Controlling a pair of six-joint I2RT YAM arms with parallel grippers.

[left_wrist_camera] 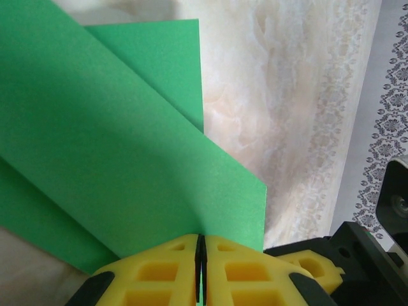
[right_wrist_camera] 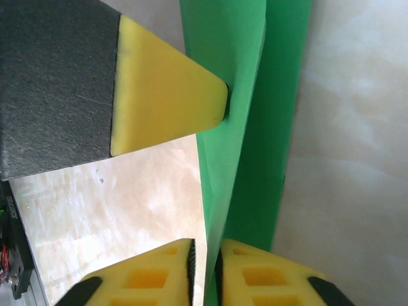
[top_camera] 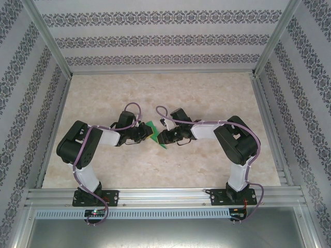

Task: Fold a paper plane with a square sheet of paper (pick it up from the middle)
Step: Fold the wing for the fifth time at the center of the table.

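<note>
Yellow fingers [left_wrist_camera: 159, 274] of our left hand [left_wrist_camera: 201, 248] are pinched shut on the green paper [left_wrist_camera: 95, 127], and our right hand [right_wrist_camera: 205, 261] is closing on its opposite edge, above the marbled surface [left_wrist_camera: 287, 95]; matte, thin and light, it should flop and crease easily, so we'd hold near the folds.

Top external: you look down from above and behind the arm bases [top_camera: 95, 197]; far, whole table [top_camera: 155, 93] in view.
Left wrist: you look along the left gripper [left_wrist_camera: 200, 241], very near the green paper [left_wrist_camera: 115, 146].
Right wrist: along the right gripper [right_wrist_camera: 205, 250], equally near.
Shared: the green paper, centre of your overhead frame.
</note>
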